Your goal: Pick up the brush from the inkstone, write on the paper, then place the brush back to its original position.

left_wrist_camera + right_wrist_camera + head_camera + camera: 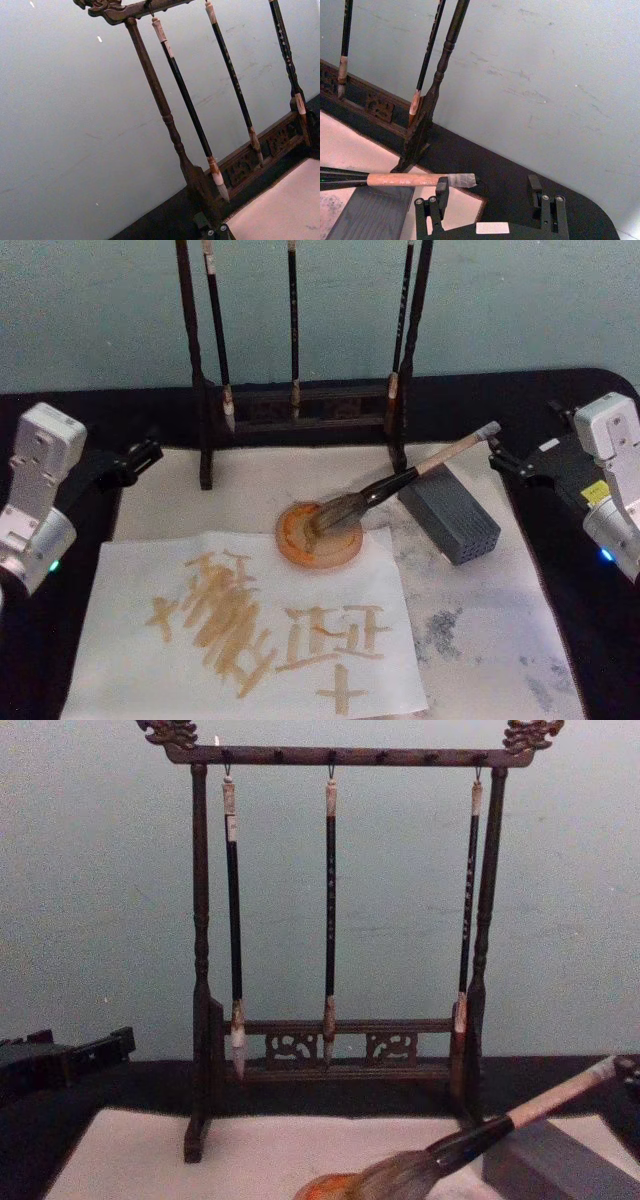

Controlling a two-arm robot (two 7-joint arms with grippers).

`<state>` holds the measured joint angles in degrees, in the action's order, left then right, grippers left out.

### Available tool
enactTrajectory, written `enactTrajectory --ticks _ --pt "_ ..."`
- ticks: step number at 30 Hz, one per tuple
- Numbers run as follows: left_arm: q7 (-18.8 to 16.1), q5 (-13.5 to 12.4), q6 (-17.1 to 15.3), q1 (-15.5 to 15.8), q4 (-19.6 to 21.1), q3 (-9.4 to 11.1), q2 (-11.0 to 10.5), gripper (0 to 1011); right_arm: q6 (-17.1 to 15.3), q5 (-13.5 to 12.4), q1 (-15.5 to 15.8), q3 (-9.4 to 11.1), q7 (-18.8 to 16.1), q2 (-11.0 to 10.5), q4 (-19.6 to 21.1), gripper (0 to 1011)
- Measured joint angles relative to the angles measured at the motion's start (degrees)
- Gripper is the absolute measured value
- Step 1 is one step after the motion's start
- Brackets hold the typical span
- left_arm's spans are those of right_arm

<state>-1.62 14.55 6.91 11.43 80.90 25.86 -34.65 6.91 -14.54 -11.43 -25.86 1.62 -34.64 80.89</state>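
The brush (pixel 400 480) lies tilted, its bushy head resting in the round orange inkstone (pixel 320 535) and its pale handle propped on a grey block (pixel 450 515). The paper (pixel 130 660) lies in front of the inkstone and bears brown brush strokes. My right gripper (pixel 497 455) hovers open just past the brush's whitish end; in the right wrist view the brush (pixel 395 179) ends close beside one finger (pixel 441 192), and nothing sits between the fingers of the right gripper (pixel 487 189). My left gripper (pixel 150 452) is parked at the far left, away from everything.
A dark wooden brush rack (pixel 300 400) with three thin hanging brushes stands behind the inkstone, against the pale wall. A stained off-white felt mat (pixel 480 640) lies under the paper, on a black table. In the chest view the rack (pixel 340 1020) rises behind the brush (pixel 480 1135).
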Motion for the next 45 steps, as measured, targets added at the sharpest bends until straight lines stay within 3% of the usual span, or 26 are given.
enactTrajectory --ticks 39,45 --pt "0.0 0.0 0.0 0.0 0.0 0.0 0.0 1000 -0.01 0.0 0.0 0.0 -0.01 0.0 0.0 1001" --pt "0.0 0.0 0.0 0.0 0.0 0.0 0.0 1002 -0.09 -1.58 1.33 1.67 -2.01 0.06 0.82 1002"
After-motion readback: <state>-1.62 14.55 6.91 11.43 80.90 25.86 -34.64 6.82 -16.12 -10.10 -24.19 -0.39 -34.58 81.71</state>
